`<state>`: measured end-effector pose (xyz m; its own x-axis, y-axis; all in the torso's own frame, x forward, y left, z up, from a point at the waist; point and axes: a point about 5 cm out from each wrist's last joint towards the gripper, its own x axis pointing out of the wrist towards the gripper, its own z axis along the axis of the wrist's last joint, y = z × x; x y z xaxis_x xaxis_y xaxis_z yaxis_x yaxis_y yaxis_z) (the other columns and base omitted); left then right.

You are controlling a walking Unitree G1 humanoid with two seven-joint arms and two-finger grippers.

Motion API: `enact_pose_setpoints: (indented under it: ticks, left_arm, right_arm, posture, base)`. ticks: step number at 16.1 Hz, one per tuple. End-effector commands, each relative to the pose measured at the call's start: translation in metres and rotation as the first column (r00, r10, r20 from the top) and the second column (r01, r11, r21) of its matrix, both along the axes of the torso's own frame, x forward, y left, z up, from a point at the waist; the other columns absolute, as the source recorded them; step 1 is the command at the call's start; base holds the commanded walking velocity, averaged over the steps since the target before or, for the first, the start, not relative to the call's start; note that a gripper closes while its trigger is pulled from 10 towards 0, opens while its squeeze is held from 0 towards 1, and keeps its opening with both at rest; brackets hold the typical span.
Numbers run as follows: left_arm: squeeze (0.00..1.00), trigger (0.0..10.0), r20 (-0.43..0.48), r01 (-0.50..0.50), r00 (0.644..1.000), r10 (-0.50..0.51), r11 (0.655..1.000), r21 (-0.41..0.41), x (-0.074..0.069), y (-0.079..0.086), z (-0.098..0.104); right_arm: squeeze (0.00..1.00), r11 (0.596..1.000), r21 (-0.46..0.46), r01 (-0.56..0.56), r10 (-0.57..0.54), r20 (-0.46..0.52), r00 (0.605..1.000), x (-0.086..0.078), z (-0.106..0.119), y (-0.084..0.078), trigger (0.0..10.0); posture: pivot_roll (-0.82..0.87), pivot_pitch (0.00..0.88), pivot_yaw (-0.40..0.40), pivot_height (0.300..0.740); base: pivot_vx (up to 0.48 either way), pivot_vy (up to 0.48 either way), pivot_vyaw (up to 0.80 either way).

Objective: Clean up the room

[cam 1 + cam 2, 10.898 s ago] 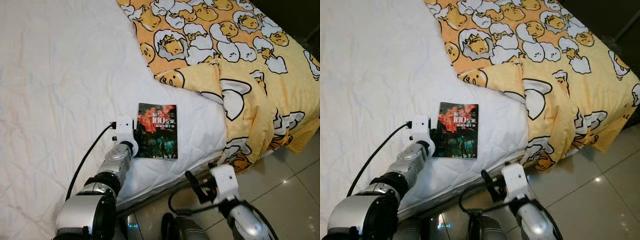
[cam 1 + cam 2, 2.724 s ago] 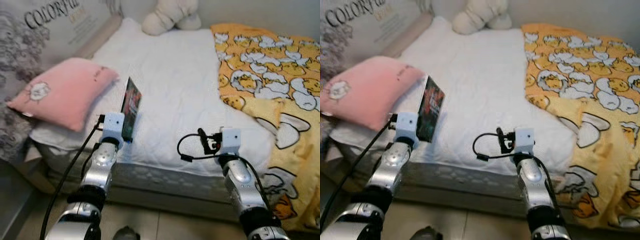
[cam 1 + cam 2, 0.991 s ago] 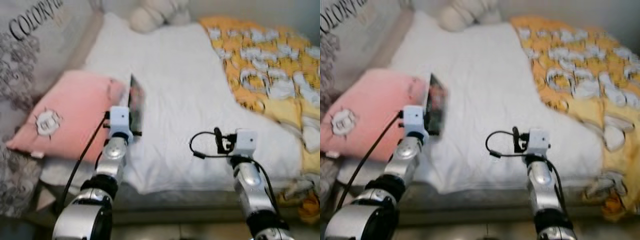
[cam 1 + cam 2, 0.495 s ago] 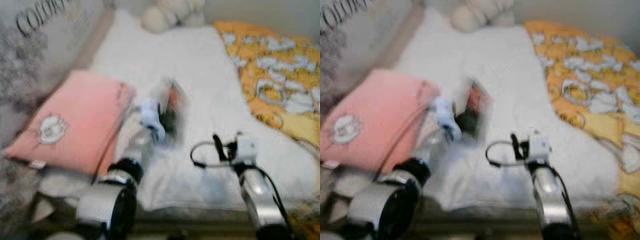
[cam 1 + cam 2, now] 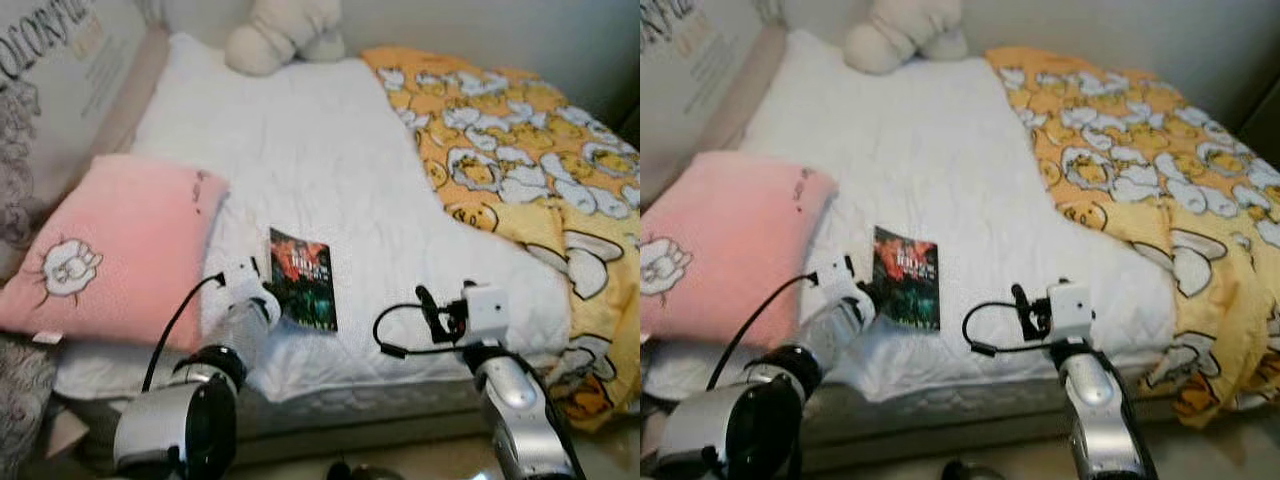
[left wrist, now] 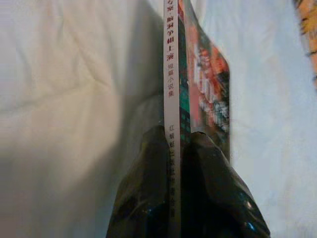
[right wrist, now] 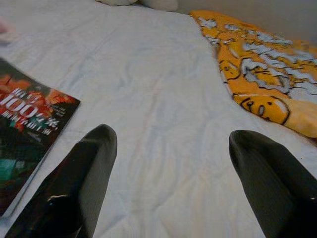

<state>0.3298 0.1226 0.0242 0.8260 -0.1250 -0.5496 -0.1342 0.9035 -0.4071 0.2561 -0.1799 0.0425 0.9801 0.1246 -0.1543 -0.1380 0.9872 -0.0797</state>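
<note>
The book [image 5: 303,280] is held tilted above the white sheet [image 5: 330,150] of the bed, with its dark cover up, near the front edge of the mattress and just beside the pink pillow [image 5: 110,240]. Its spine side is toward the left gripper [image 6: 173,163]. In the left wrist view the two black fingers [image 6: 143,198] are closed on the spine of the book, one on each side, so the gripper has the book in a thin pinch while the book is clear of the sheet.

The right gripper [image 7: 168,163] hovers over the sheet near the front edge of the bed, to the right of the book. Its fingers [image 7: 74,188] are wide apart and hold nothing; only a corner of the book is beside one of them.

Further out, the yellow blanket [image 5: 520,160] with the egg cartoon print covers the right side of the bed and hangs down over the edge, rather crumpled. A cream plush toy [image 5: 280,35] sits at the far end of the bed, against the wall.

For the cleaning, I judge it is only at an early stage. The book is in the grasp but is in the air over the bed, not in a proper place like a shelf or a table. The blanket also looks not yet straightened.
</note>
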Motion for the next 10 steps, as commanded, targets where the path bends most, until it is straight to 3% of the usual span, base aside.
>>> enact_pose_setpoints:
  ticks: [1, 2, 5, 7, 10]
  left_arm:
    - [0.0, 10.0, 0.126, 0.036, 0.99, -0.065, 0.975, 0.219, 0.021, 0.011, 0.028]
    - [0.0, 10.0, 0.171, 0.085, 0.974, -0.147, 0.941, 0.327, 0.028, 0.013, 0.038]
    - [0.0, 10.0, 0.211, -0.007, 0.973, -0.096, 0.898, 0.441, 0.036, 0.038, 0.052]
    - [0.0, 10.0, 0.196, -0.031, 0.978, -0.065, 0.891, 0.453, 0.034, 0.046, 0.05]
    - [0.0, 10.0, 0.112, 0.031, 0.99, -0.09, 0.895, 0.445, 0.025, 0.045, 0.034]
  right_arm:
    - [0.0, 1.0, -0.015, 0.0, 0.0, 0.015, 1.0, 0.001, 0.007, -0.003, 10.0]
    - [0.0, 1.0, -0.017, 0.001, 0.0, 0.014, 1.0, 0.002, 0.008, -0.003, 10.0]
    - [0.0, 1.0, -0.007, -0.006, 0.006, 0.002, 1.0, 0.002, 0.007, -0.001, 10.0]
    - [0.0, 0.997, 0.05, -0.058, 0.059, -0.004, 0.998, 0.0, 0.008, 0.006, 10.0]
    - [0.0, 0.99, 0.08, -0.116, 0.12, -0.044, 0.992, -0.009, 0.0, 0.013, 10.0]
  posture:
    - [-0.14, 0.0, -0.109, 0.74]
    - [-0.14, 0.0, -0.109, 0.74]
    - [-0.12, 0.0, -0.114, 0.74]
    - [-0.11, 0.002, -0.118, 0.74]
    - [-0.1, 0.027, -0.124, 0.74]
  base:
    - [0.0, 0.0, 0.0]
    - [0.0, 0.0, 0.0]
    - [0.0, 0.0, 0.0]
    - [0.0, 0.0, 0.0]
    - [0.0, 0.0, 0.0]
